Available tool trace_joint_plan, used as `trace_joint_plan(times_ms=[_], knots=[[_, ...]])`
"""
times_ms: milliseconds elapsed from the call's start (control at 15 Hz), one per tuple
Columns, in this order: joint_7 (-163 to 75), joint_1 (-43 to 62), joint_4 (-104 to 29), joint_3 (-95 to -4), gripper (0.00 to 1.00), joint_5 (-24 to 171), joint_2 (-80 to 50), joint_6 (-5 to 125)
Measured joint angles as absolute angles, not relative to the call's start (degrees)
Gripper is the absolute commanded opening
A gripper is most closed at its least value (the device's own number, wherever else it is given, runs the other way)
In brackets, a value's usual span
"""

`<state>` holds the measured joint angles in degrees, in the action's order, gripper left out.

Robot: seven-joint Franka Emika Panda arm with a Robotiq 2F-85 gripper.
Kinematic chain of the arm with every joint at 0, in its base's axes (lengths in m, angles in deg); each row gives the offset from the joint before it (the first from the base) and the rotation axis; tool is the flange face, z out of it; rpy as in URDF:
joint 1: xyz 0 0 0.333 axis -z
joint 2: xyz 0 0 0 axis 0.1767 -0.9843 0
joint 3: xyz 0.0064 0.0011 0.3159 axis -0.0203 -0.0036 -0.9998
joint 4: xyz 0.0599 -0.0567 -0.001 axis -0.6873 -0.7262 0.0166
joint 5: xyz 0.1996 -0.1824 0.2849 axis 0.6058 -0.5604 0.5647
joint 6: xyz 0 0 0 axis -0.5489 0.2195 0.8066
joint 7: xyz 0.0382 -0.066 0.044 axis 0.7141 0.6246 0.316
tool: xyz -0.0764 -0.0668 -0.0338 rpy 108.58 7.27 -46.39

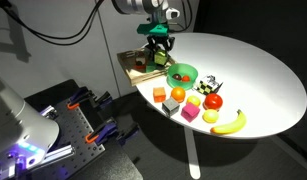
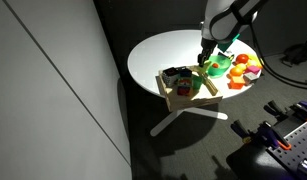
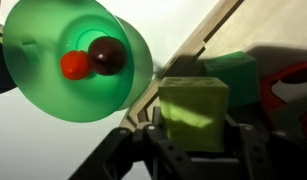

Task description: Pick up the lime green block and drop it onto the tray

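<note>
The gripper held the block clamped between its jaws just inside the rim of the tray, with the bowl at ten o'clock in the wrist view, so opening low and further from that rim looked wisest.

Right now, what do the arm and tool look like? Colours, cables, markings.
The arm has rounded white links with darker joint sections. The tool is black and blocky, with a green part just above it. In the wrist view its fingers are dark grey and flat-sided. A black cable loops toward the arm in an exterior view. No markings are legible.
</note>
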<state>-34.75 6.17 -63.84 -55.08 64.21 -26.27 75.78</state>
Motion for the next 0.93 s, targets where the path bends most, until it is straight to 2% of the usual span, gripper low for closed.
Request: trace_joint_plan(times_ms=[333,400,467,667,933], knots=[[-34.8,5.2,-61.2,-55.3,0.29,64.2,-30.9,81.1],[-34.8,5.1,-60.9,-55.3,0.79,64.2,-31.7,82.4],[-34.7,5.0,-60.6,-55.2,0.80,64.2,-32.5,83.7],[-34.7,4.9,-60.1,-54.6,1.00,64.2,-33.5,86.1],[-34.8,4.9,-60.1,-53.8,1.00,64.2,-33.9,87.7]])
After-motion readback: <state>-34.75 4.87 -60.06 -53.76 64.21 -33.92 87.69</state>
